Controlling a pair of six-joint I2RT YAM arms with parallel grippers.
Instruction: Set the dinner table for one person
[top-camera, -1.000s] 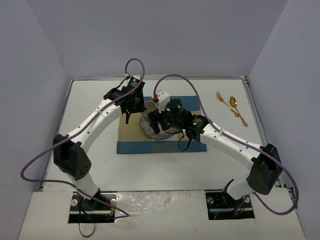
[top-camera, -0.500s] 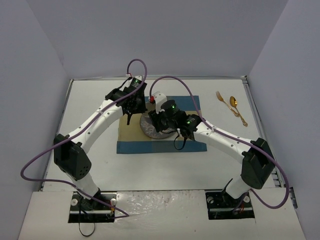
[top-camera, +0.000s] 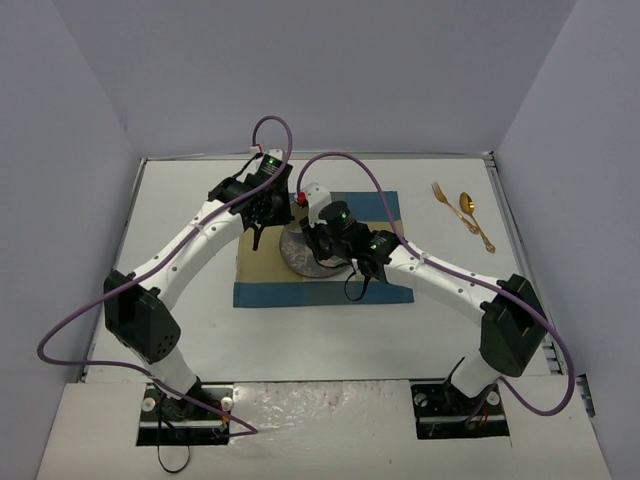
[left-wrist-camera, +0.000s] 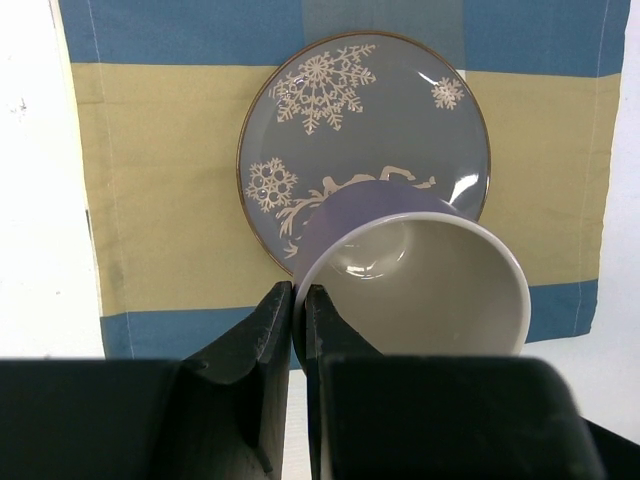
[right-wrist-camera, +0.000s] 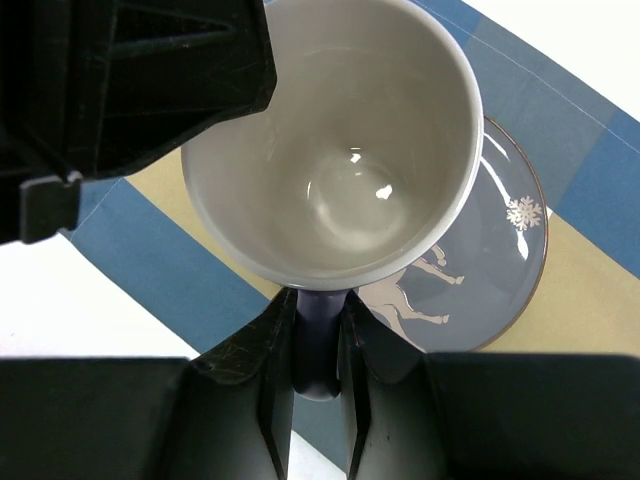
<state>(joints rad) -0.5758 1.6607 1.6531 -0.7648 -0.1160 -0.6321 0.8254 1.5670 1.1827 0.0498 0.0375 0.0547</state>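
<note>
"Handover, I'd have called it. Did you catch what changed?"

"I did. Nearest us, the dinner table (top-camera: 300, 340) lay white and flat from the arm bases out to the lilac walls. Nothing on its near stretch had stirred. The checked placemat (top-camera: 262, 292) sat in the middle of it, same as before."

"And over the mat?"

"The right gripper (right-wrist-camera: 318, 303) had come in from the near right. A second earlier its fingers stood spread wide. Now they had drawn in on either side of the handle (right-wrist-camera: 318, 350) of the mug (right-wrist-camera: 330, 150) and looked pressed against it."

"So the mug had two holders?"

"Yes. The left gripper (left-wrist-camera: 300, 300), on the far-left side, hadn't budged. Its fingers were pinched on the mug's rim with the wall between them, keeping it over the snowflake plate (left-wrist-camera: 390, 120). Whether the mug's foot touched the plate I couldn't tell."

"What did that mean for the setting?"

"My reading was that the mug was passing from the left arm to the right, likely so it could be stood somewhere off the plate. The left would need to let go first, because both pulling at once could tip it."

"Anything farther out?"

"The gold fork (top-camera: 439, 192) and spoon (top-camera: 467, 205) lay at the far right, well apart from the mat. So I judged the cutlery had yet to be placed."
</note>
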